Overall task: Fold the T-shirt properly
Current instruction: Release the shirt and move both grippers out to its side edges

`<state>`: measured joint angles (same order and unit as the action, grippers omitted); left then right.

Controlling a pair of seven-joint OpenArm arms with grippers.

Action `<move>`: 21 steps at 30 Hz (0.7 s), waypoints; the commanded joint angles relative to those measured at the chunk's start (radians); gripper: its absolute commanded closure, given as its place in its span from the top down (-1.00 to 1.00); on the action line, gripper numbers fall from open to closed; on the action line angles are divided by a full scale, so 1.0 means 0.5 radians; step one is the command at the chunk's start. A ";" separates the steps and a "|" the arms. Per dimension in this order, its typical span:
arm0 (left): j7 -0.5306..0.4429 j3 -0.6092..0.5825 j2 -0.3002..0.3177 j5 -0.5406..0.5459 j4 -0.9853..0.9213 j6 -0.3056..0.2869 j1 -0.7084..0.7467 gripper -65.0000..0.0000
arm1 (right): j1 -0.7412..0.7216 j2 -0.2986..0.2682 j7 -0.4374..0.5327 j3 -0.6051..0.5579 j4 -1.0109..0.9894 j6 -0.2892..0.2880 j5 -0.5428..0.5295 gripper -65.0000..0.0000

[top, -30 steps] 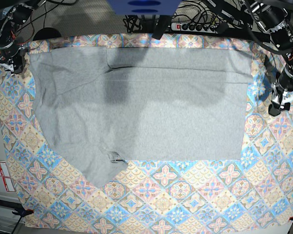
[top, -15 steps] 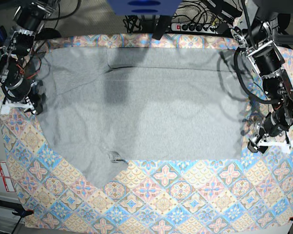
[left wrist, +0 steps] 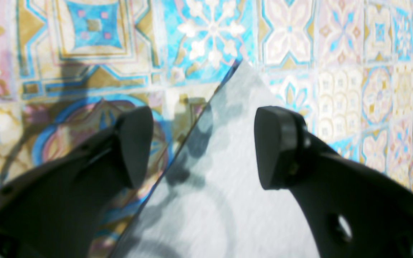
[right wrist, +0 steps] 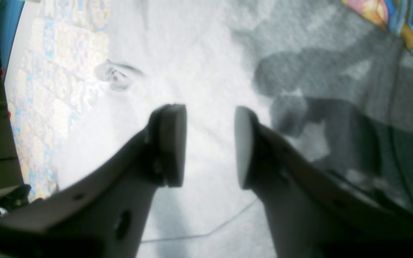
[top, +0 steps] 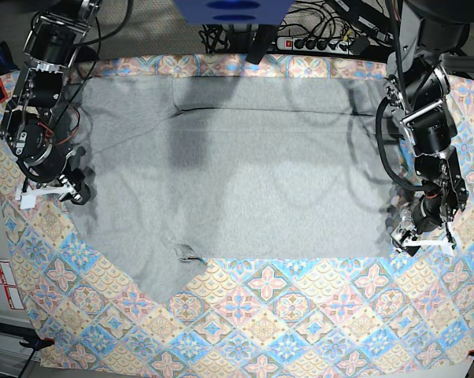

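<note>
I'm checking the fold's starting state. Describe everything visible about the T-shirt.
The T-shirt is plain light heather-grey, soft-looking knit, spread flat on the patterned tablecloth. No lettering shows. Its near edge runs straight, ending in a sharp corner by the left claw, whose open jaws straddle that corner. On the other side the cloth slants to a point near a small crumpled pucker. A faint straight crease crosses the far part. The right claw hangs open over the sleeve side. Neither claw clearly touches it.

Patterned tablecloth [top: 300, 315]; power strip [top: 316, 42] behind.
</note>
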<state>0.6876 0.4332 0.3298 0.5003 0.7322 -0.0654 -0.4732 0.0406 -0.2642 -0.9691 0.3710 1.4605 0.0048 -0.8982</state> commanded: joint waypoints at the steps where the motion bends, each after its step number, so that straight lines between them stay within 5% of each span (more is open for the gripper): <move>1: -0.063 -0.012 0.029 0.023 -0.015 -0.018 -0.074 0.34 | -0.021 -0.035 0.025 0.008 0.036 -0.014 -0.028 -0.33; 8: -0.247 -0.423 0.017 0.029 -0.091 -0.015 -0.083 0.34 | -0.015 -0.035 0.022 0.008 0.116 -0.014 -0.028 -0.33; 21: -0.321 -0.438 -0.032 0.044 -0.254 -0.003 -0.031 0.34 | 0.058 -0.038 0.022 0.027 0.214 -0.017 -0.028 -0.33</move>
<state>0.5148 0.2134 0.3019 0.5266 0.5976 -0.0761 -0.4751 0.0811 -0.2653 -0.9707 0.3775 1.5497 0.0048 -0.8986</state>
